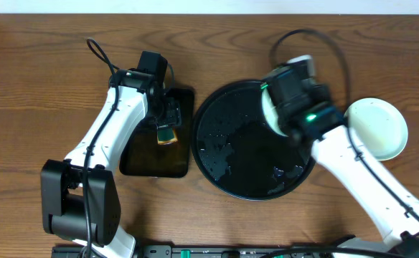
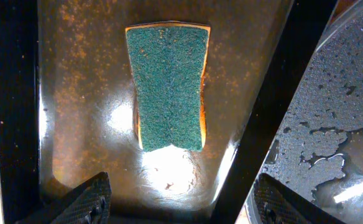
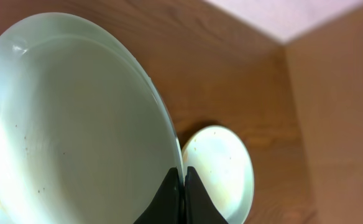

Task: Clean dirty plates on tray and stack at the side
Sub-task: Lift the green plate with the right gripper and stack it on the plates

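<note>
**Plate pinched by its rim for stacking**

A pale mint-blue round plate (image 3: 76,124) is clamped on edge by its rim between the closed fingers of the right gripper (image 3: 183,180), above the glossy black round tray (image 1: 224,154). It is probably meant for the pale plate (image 3: 222,168) just beyond the fingertips. A green scouring sponge (image 2: 169,87) lies flat ahead of the left gripper (image 2: 181,202), whose fingers are spread wide and empty.

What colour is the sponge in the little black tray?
The sponge is dark green on top with an orange-yellow edge. The left wrist view shows it best.

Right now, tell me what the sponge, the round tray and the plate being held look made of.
The sponge: coarse green fibrous scouring layer over orange-yellow foam at its edges. The round tray: glossy black, likely plastic; water beads on it. The plate: smooth pale mint, soft sheen, thin rim; plastic or glazed ceramic, unclear.
</note>
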Controlling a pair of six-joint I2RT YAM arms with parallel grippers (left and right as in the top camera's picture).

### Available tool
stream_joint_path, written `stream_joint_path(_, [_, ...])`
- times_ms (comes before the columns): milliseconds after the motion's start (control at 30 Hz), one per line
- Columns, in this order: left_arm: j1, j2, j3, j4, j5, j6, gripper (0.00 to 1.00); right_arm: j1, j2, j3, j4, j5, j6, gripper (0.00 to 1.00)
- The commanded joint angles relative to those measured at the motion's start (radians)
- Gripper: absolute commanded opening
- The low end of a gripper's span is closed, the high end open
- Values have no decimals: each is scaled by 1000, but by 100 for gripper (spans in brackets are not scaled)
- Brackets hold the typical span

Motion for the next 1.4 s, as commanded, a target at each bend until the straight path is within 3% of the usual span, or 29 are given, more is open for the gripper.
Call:
stream_joint_path(0, [1,-4,-6,-3,-13,8,74,-119,-14,2,1,-126,91,1])
stream_joint_path(267, [1,-4,-6,-3,-13,8,74,-444,-12,2,-37,-222,157,1])
stream_joint_path(533, [1,-4,-6,-3,-13,8,74,-666,6,0,-40,-248,157,1])
stream_joint_path(967, [1,-4,-6,-11,-13,8,74,-838,129,-2,-45,-353,160,1])
stream_joint_path(1000, [1,-4,-6,-11,-13,8,74,-839,138,-2,-45,-353,160,5])
stream_joint_path(1033, [1,-4,-6,-11,-13,8,74,-839,145,-2,-45,-356,161,17])
stream_joint_path(1100, [1,-4,-6,-11,-13,8,74,-839,151,-2,-44,-379,160,31])
stream_joint_path(1367, [1,-4,-6,-11,-13,8,74,-836,150,-1,-57,-555,154,38])
